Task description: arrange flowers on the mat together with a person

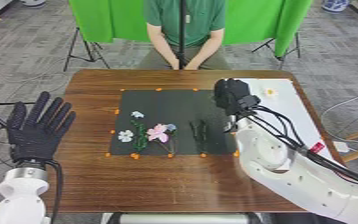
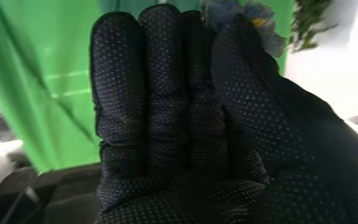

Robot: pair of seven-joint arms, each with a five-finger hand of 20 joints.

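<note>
in the frame's upper right, the right hand (image 1: 232, 92) had fingers together, thumb clamped on a blue flower (image 2: 262, 25); too light a pinch risked twisting it. far left, the left hand's (image 1: 35, 140) fingers were apart.

Place: robotics lab, by its fittings. Arms (image 1: 286, 180): two, white, robotic, one trailing black wires; they reached over a brown table (image 1: 113, 185). Backdrop (image 1: 104, 20): green cloth, hung behind. Stand (image 1: 71, 49): black, legs showed below the cloth. Floor (image 1: 33, 62): grey, crossed by loose cables.
</note>
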